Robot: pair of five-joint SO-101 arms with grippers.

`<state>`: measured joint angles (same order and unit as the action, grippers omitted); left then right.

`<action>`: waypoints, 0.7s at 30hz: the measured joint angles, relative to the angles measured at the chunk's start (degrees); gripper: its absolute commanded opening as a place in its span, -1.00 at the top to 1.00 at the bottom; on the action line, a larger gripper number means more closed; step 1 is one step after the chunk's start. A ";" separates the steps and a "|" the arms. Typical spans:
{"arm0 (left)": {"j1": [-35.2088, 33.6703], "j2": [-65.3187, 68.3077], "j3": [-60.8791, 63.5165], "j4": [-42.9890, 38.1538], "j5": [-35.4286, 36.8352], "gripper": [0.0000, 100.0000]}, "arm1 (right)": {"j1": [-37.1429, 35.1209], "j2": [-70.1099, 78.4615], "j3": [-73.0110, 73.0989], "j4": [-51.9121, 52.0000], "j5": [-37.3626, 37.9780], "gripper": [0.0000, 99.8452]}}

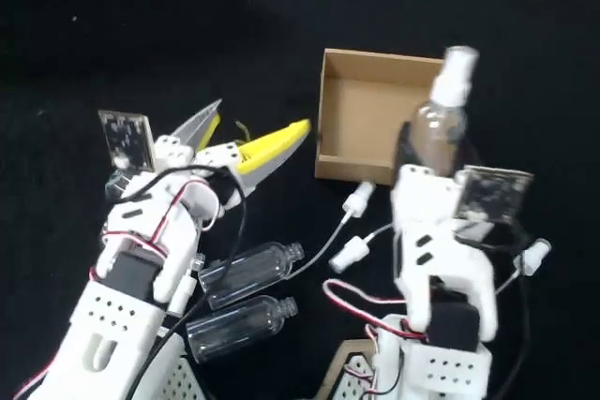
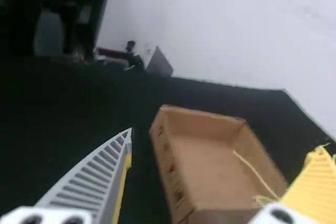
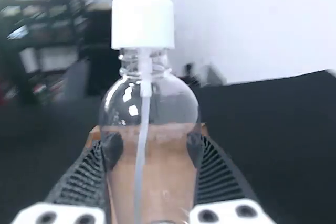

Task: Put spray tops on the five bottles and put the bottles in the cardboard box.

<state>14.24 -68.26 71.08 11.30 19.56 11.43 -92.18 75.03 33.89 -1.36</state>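
My right gripper (image 1: 427, 158) (image 3: 152, 153) is shut on a clear bottle (image 1: 439, 126) (image 3: 131, 103) that stands upright with a white spray top (image 1: 456, 70) (image 3: 143, 19) on it. It is held above the near right part of the open cardboard box (image 1: 366, 119) (image 3: 94, 130). My left gripper (image 1: 261, 119) (image 2: 223, 145) is open and holds nothing, with one grey and one yellow finger, just left of the box (image 2: 168, 161). Two uncapped clear bottles (image 1: 251, 272) (image 1: 239, 325) lie on the black table between the arms.
Three loose spray tops with dip tubes lie on the cloth: one by the box's near wall (image 1: 358, 199), one below it (image 1: 349, 252), one right of the right arm (image 1: 534, 255). Cables from both arms trail across the near table.
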 measured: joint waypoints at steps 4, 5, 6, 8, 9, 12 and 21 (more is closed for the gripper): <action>-2.20 -2.11 9.05 -2.11 0.00 0.07 | 8.09 0.70 -4.66 0.00 -0.09 0.98; -2.29 -2.90 10.20 -2.20 0.00 0.07 | 9.85 2.11 -6.07 0.00 -0.09 0.98; -2.37 -3.87 11.34 -2.29 0.00 0.07 | 11.43 4.66 -7.91 0.00 -0.09 0.98; -2.64 -5.98 13.54 -2.46 0.00 0.07 | 14.68 11.25 -11.60 0.00 0.00 0.98; -2.73 -7.12 14.77 -2.46 0.00 0.07 | 16.26 15.30 -13.89 0.00 -0.09 0.98; -2.64 -10.55 18.20 -2.55 0.00 0.07 | 21.27 27.43 -20.40 0.00 0.00 0.98; -2.46 -24.97 24.88 -2.55 0.00 0.07 | 31.56 62.59 -24.70 -17.05 -0.09 0.98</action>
<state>11.78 -93.23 95.96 8.75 19.56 42.99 -29.58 50.33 16.84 -1.45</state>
